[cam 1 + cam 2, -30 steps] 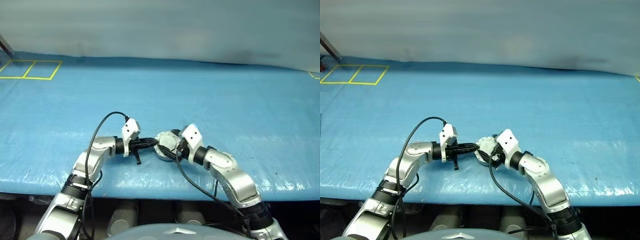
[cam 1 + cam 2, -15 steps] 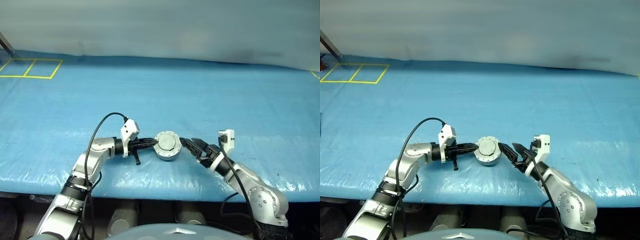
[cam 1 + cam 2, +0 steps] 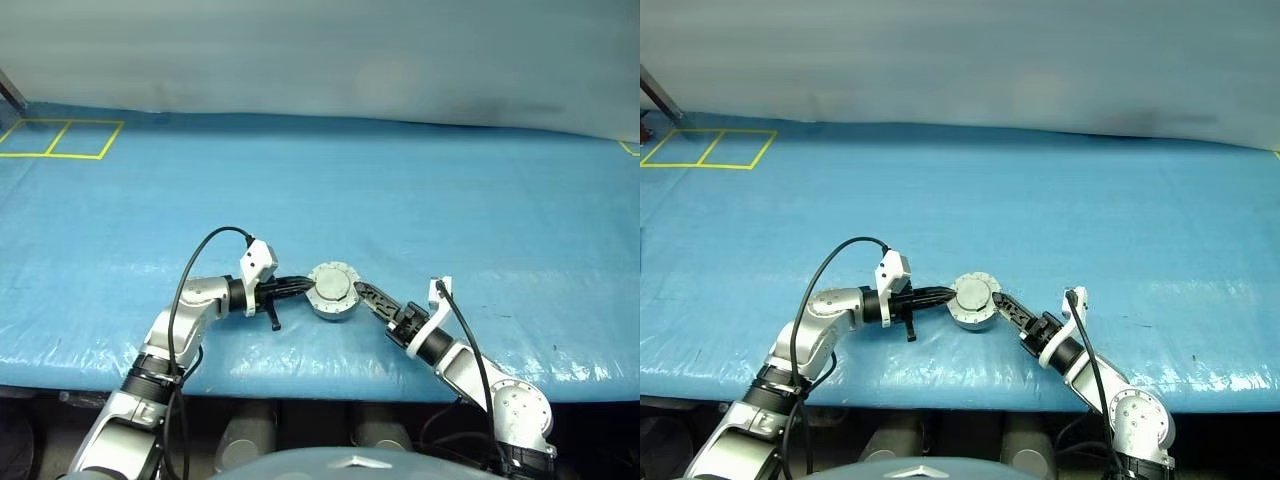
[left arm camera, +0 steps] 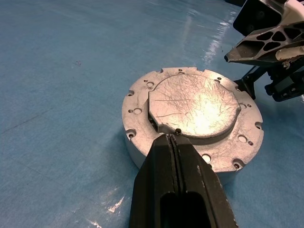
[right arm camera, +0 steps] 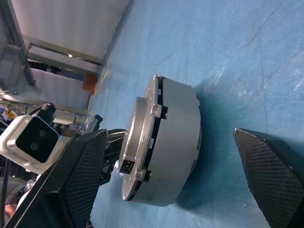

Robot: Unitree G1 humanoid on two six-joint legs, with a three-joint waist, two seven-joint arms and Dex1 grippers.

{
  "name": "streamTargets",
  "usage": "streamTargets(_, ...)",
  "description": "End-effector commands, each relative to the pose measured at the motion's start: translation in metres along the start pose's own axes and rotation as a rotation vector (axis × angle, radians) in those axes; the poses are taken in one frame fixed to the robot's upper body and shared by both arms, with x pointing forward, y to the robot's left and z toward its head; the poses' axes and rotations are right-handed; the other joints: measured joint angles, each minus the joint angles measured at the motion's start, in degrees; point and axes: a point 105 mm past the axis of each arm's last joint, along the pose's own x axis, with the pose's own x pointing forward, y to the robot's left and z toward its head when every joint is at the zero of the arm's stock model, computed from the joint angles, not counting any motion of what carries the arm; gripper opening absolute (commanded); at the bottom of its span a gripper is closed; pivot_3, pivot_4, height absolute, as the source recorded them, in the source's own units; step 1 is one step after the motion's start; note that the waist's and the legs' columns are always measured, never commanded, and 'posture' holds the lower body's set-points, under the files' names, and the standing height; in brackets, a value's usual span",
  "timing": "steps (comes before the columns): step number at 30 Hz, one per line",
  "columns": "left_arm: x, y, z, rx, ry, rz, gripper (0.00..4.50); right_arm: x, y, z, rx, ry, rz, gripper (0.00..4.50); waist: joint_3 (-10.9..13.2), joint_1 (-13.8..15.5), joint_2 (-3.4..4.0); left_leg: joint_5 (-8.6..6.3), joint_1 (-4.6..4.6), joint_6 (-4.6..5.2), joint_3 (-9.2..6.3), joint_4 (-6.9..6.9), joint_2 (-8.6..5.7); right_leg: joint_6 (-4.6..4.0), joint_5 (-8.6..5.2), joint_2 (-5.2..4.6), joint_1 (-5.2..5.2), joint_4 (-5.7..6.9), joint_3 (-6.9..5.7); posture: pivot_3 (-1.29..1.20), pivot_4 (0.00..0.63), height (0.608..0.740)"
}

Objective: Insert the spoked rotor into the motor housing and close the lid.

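Motor housing: the motor housing (image 3: 333, 292) sits on the blue table cover (image 3: 420, 190) near the front edge, between the two grippers; it is a round grey metal body resting flat.
Lid: the lid (image 4: 194, 103) lies on top of the housing, its scratched light-grey face up. In the right wrist view a thin dark seam shows between lid and body, so whether it is fully seated cannot be told.
Spoked rotor: it lies nowhere on the table; judged from the covered housing, it is probably already inside.
Left gripper: the left gripper (image 3: 305, 287) comes in from the left with its two black fingers pressed together, nothing between them; the tips rest at the lid's raised edge, on the housing's left rim.
Right gripper: the right gripper (image 3: 366, 295) lies just right of the housing, low over the cover, its fingers (image 5: 269, 172) spread wide with the housing standing between them, not touching it, holding nothing.
Step in hand: closing the lid, late in the task; the left fingertips appear to steady or press the lid.
Next move: likely closing the right gripper on the housing, while the left gripper opens and pulls back.
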Motion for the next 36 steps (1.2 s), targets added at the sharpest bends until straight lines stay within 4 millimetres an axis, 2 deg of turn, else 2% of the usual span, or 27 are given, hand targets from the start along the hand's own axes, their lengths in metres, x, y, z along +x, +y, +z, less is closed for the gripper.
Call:
streamTargets(1, 0.001, -0.003, -0.017, -0.024, 0.063, 0.005, 0.00, 0.005, 0.001, -0.014, 0.043, 0.046, 0.011, 3.84, 0.0, 0.0, 0.01, 0.00, -0.01, 0.00, -0.01, 0.00, 0.00, -0.01, -0.01, 0.00, 0.00, 0.00, -0.01, 0.00, 0.150, 0.740)
streamTargets(6, 0.001, -0.002, -0.017, -0.021, 0.062, 0.011, 0.00, 0.005, -0.001, -0.015, 0.047, 0.051, 0.003, 2.24, 0.0, 0.0, 0.03, 0.00, -0.03, 0.00, 0.00, -0.01, -0.01, -0.01, -0.01, -0.02, -0.03, -0.01, 0.00, 0.00, 0.150, 0.740)
streamTargets(9, 0.001, -0.002, -0.018, -0.020, 0.065, 0.014, 0.00, 0.005, 0.001, -0.015, 0.051, 0.053, 0.016, 1.85, 0.0, 0.0, 0.05, 0.00, -0.01, 0.00, 0.01, -0.01, 0.00, -0.01, -0.01, 0.00, -0.02, 0.01, -0.01, 0.00, 0.150, 0.740)
streamTargets(11, 0.001, -0.002, -0.018, -0.022, 0.066, 0.016, 0.00, 0.005, -0.001, -0.015, 0.052, 0.055, 0.007, 1.35, 0.0, 0.0, 0.07, 0.00, -0.01, 0.00, 0.00, 0.00, 0.00, -0.02, -0.01, 0.00, -0.02, 0.02, -0.02, 0.00, 0.150, 0.740)
streamTargets(20, 0.000, 0.000, -0.016, -0.041, 0.038, 0.046, 0.00, 0.009, 0.004, -0.018, 0.053, 0.065, 0.030, 1.32, -0.1, -0.1, 0.11, 0.00, -0.01, 0.00, 0.01, 0.00, 0.00, -0.02, -0.01, -0.01, -0.02, 0.01, -0.02, 0.00, 0.150, 0.740)
streamTargets(23, -0.004, 0.013, 0.011, -0.157, -0.187, 0.131, 0.00, 0.011, 0.026, -0.007, 0.128, -0.010, 0.159, 1.32, 0.0, -0.1, 0.13, 0.00, -0.03, 0.00, -0.01, 0.00, 0.02, -0.02, -0.01, -0.01, -0.05, 0.02, -0.02, 0.00, 0.150, 0.740)
streamTargets(25, -0.016, 0.027, 0.033, -0.282, -0.383, 0.209, 0.00, 0.014, 0.039, 0.005, 0.171, -0.076, 0.233, 1.32, 0.1, -0.1, 0.07, 0.01, -0.21, 0.01, -0.07, 0.02, 0.05, 0.01, 0.01, -0.04, -0.25, 0.07, 0.00, 0.00, 0.150, 0.740)
streamTargets(27, -0.026, 0.034, 0.041, -0.369, -0.492, 0.240, 0.00, 0.017, 0.049, 0.016, 0.212, -0.132, 0.286, 1.32, 0.2, -0.6, 0.07, 0.04, -0.53, 0.05, -0.08, 0.06, 0.02, 0.11, 0.08, 0.00, -0.63, 0.14, 0.00, 0.00, 0.150, 0.740)
streamTargets(30, -0.039, 0.039, 0.043, -0.496, -0.619, 0.258, 0.00, 0.023, 0.065, 0.031, 0.255, -0.210, 0.372, 1.32, 0.3, -0.9, 0.11, 0.03, -0.54, 0.04, 0.05, -0.02, -0.10, 0.39, 0.25, 0.08, -0.71, 0.12, -0.01, 0.00, 0.150, 0.740)
streamTargets(33, -0.047, 0.042, 0.036, -0.574, -0.672, 0.288, 0.61, 0.029, 0.077, 0.040, 0.263, -0.250, 0.410, 1.32, 0.3, -0.9, 0.12, 0.02, -0.54, 0.05, 0.07, -0.01, -0.12, 0.39, 0.26, 0.11, -0.67, 0.08, -0.01, 0.00, 0.150, 0.740)
streamTargets(36, -0.052, 0.036, 0.036, -0.657, -0.754, 0.256, 1.55, 0.034, 0.087, 0.049, 0.264, -0.286, 0.427, 1.32, 0.3, -0.9, 0.12, 0.02, -0.52, 0.06, 0.08, 0.00, -0.15, 0.40, 0.26, 0.11, -0.61, 0.06, 0.00, 0.00, 0.150, 0.740)
